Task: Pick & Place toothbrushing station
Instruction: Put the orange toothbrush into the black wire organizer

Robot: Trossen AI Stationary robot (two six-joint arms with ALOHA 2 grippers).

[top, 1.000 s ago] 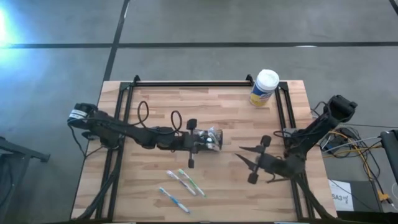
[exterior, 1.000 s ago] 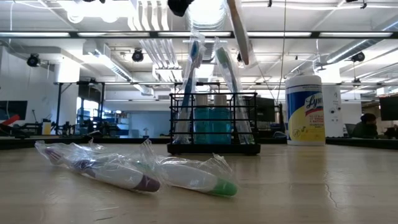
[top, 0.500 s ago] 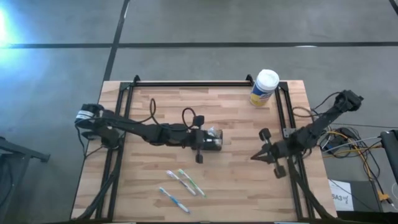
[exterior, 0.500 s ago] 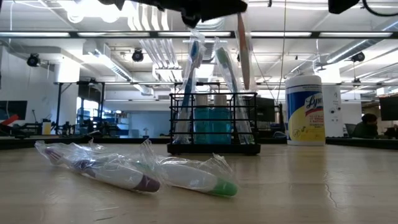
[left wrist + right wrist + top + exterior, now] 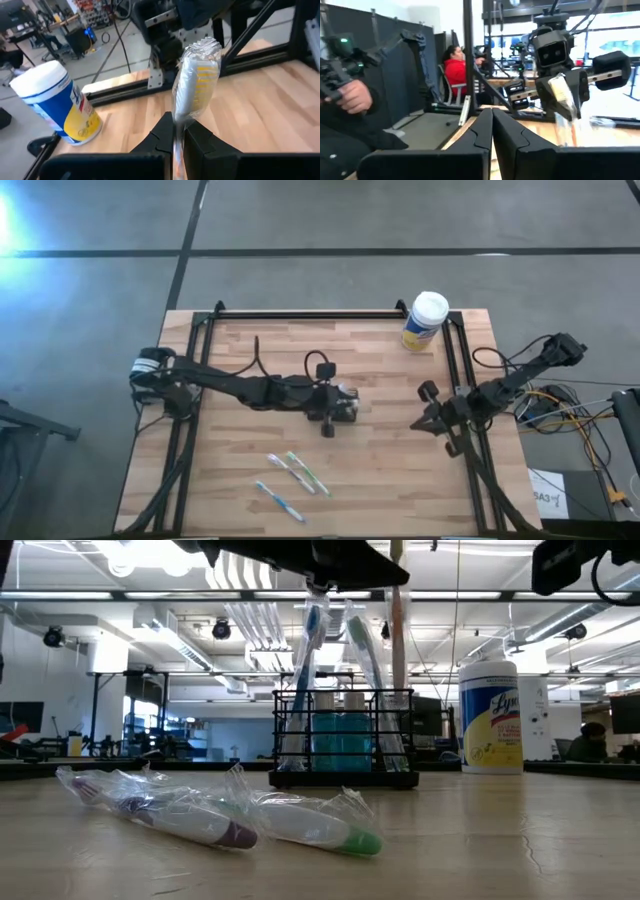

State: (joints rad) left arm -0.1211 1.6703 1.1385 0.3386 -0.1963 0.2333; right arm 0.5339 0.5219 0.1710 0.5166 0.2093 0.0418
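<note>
The black slotted toothbrush holder (image 5: 345, 740) stands on the wooden table near its middle, with a blue and a green toothbrush upright in it. It also shows in the high view (image 5: 347, 412), mostly under my left gripper. My left gripper (image 5: 333, 408) is above the holder, shut on a plastic-wrapped toothbrush (image 5: 398, 630) with orange bristles. My right gripper (image 5: 418, 423) is shut and empty near the table's right edge. Wrapped toothbrushes (image 5: 298, 472) lie flat near the front edge. My left gripper pinches the wrapped toothbrush by its handle (image 5: 176, 142) between its two fingers. The bristle head (image 5: 197, 80) sticks out past the fingertips. In the low view the brush hangs upright below the gripper, lifted clear of the table, its lower end (image 5: 398, 680) about level with the holder's top.
A yellow canister with a white cap (image 5: 425, 320) stands at the far right corner. Two wrapped toothbrushes (image 5: 200, 820) lie close to the low camera. Black frame rails (image 5: 300, 313) run along the table's sides. People sit beyond the table in the right wrist view (image 5: 452, 75).
My left gripper has gone toward the table's right edge, over the holder, and has turned the wrapped toothbrush from slanted to upright and brought it lower. My right gripper has drawn back toward the table's right edge.
</note>
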